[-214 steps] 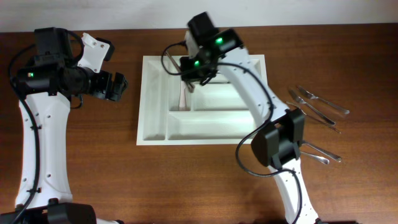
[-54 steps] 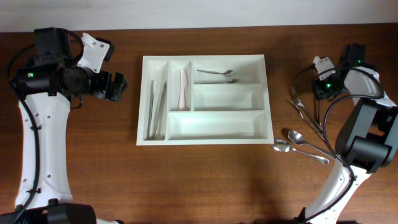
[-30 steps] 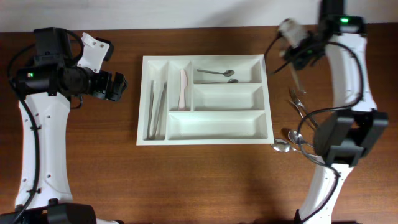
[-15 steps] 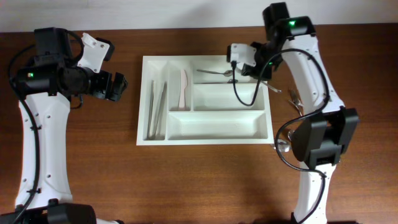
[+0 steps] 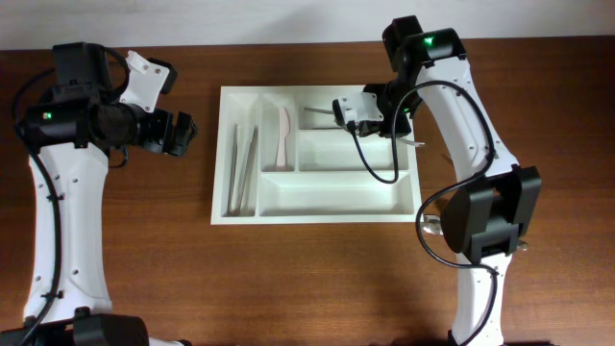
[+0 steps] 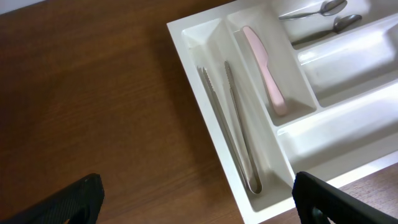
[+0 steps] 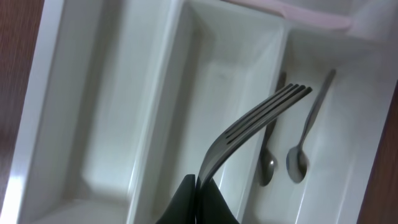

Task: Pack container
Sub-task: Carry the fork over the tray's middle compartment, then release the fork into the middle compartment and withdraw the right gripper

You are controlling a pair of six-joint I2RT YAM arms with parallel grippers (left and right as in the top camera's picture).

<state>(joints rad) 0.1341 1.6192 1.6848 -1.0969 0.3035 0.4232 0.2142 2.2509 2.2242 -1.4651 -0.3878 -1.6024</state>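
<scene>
The white container (image 5: 217,183) lies mid-table. Its two upright compartments hold metal tongs (image 5: 240,168) and a pink knife (image 5: 282,137); the top long one holds two spoons (image 5: 322,111). My right gripper (image 5: 389,123) is shut on a metal fork (image 5: 411,144) above the tray's right end. In the right wrist view the jaws (image 7: 198,186) pinch the fork (image 7: 261,121) by its handle, tines up, over the container (image 7: 168,93) and spoons (image 7: 297,165). My left gripper (image 5: 183,133) is open and empty left of the tray, seen in the left wrist view (image 6: 196,205) over bare table beside the container (image 6: 186,22).
Loose cutlery (image 5: 432,226) lies on the wood right of the tray, mostly hidden behind the right arm. The tongs (image 6: 233,124) and pink knife (image 6: 266,71) also show in the left wrist view. Bare brown table lies in front of the tray and to its left.
My right arm has carried the fork from the table's right side leftward to above the tray's right end. The left arm has not moved.
</scene>
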